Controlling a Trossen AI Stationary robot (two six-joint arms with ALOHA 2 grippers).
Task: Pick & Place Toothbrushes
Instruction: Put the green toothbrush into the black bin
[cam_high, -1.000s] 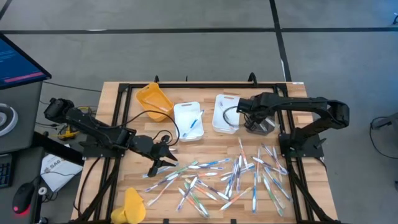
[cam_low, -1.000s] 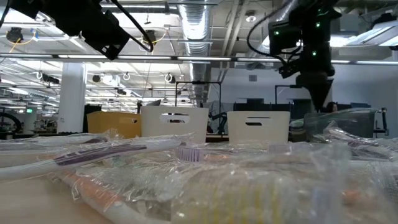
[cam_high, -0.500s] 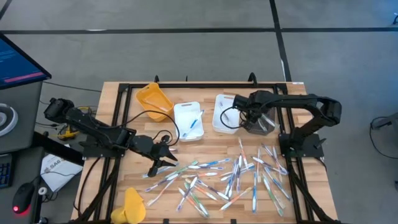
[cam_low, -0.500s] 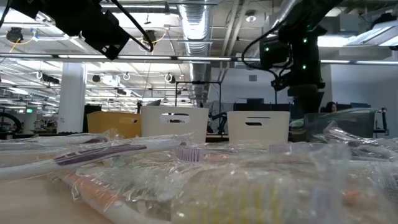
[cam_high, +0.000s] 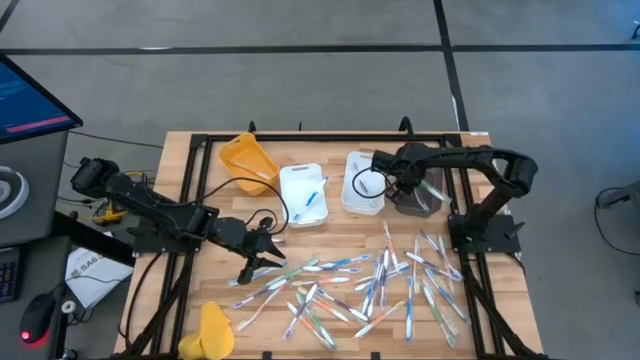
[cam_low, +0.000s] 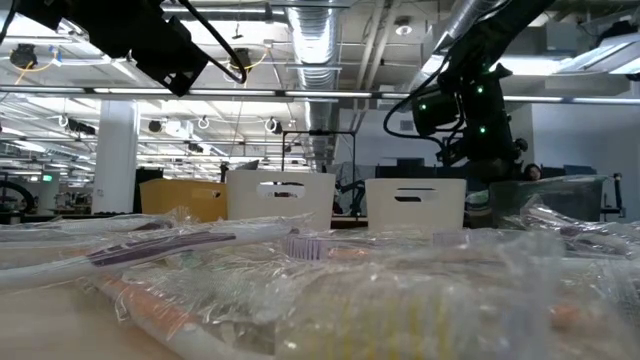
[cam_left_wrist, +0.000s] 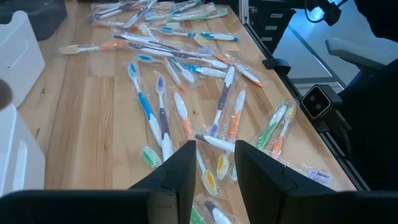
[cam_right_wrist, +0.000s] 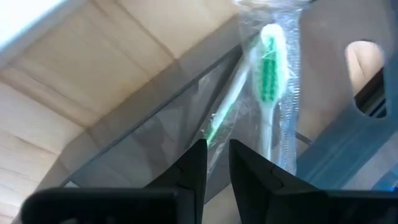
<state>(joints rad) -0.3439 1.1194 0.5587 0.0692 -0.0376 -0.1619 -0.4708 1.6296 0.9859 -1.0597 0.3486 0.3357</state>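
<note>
Wooden table (cam_high: 330, 240) | wrapped toothbrushes (cam_high: 360, 290) scattered; blue, green, orange accents

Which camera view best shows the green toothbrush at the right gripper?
The right wrist view: the green toothbrush, in clear wrap, fills it just past the right gripper. The high view shows it only small, in the grey tray there; the low and left wrist views don't show it.

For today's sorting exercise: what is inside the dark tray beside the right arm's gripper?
The dark tray holds a green toothbrush in a clear wrapper, lying against its wall. The right gripper blocks part of the floor, so any others there cannot be seen.
</note>
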